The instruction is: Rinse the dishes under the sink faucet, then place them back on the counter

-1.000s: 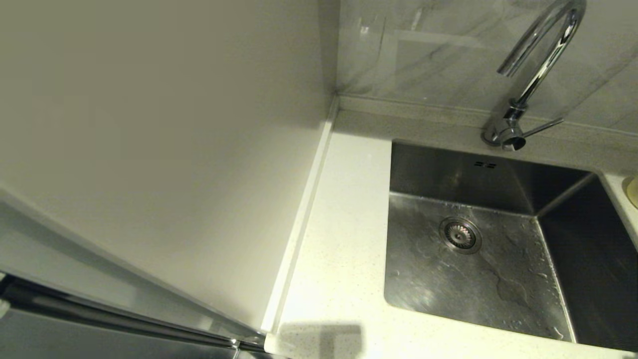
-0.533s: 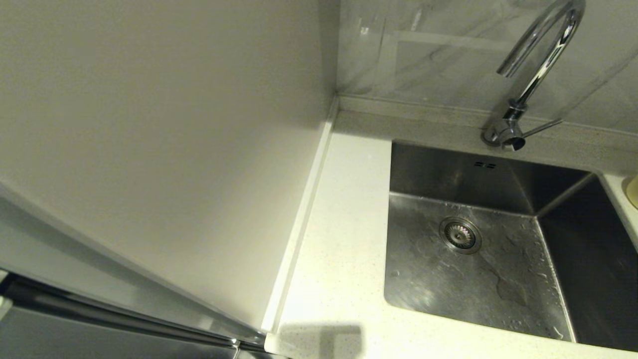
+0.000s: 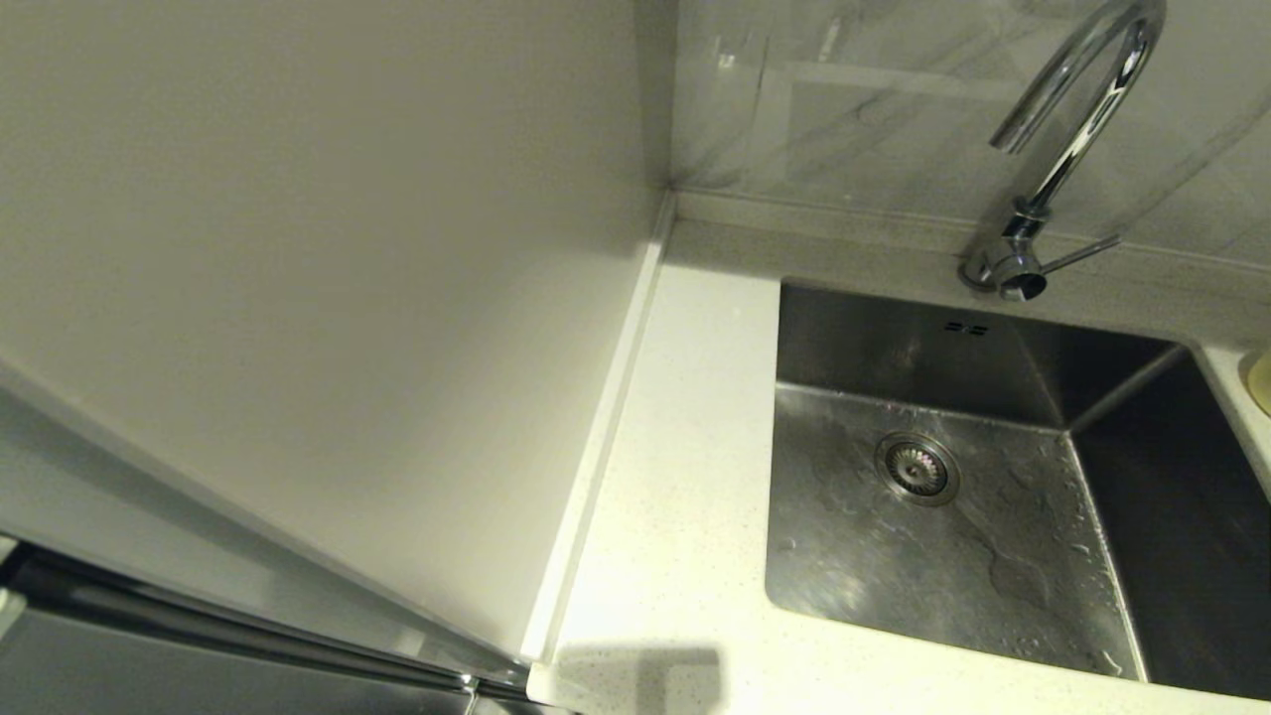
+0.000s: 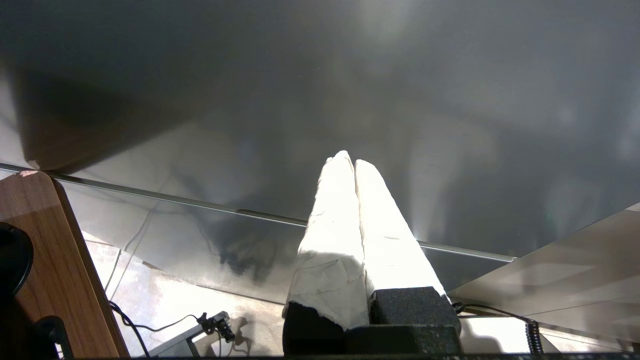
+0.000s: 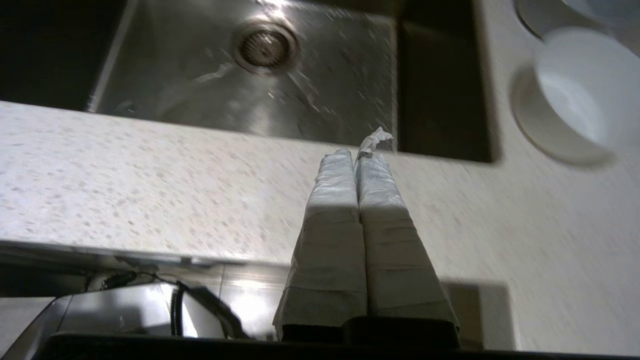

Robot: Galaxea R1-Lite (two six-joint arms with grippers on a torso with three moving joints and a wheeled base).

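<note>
The steel sink (image 3: pixel 993 566) lies at the right of the head view, wet, with its drain strainer (image 3: pixel 917 468); no bowl is in it. The chrome faucet (image 3: pixel 1072 129) arches over its back rim and no water runs. A sliver of the yellow bowl (image 3: pixel 1262 382) shows at the far right edge. On the counter (image 5: pixel 150 170) beside the sink (image 5: pixel 240 80) stands the white bowl (image 5: pixel 575 95), with part of another bowl's rim (image 5: pixel 545 15) behind it. My right gripper (image 5: pixel 356 156) is shut and empty above the counter's front edge. My left gripper (image 4: pixel 350 161) is shut, parked low.
A tall pale panel (image 3: pixel 298 298) walls off the counter strip (image 3: pixel 685 447) left of the sink. The faucet's side lever (image 3: pixel 1082 253) points right. The left gripper faces a grey glossy cabinet front (image 4: pixel 350 75), with a wooden edge (image 4: pixel 55 260) and cables nearby.
</note>
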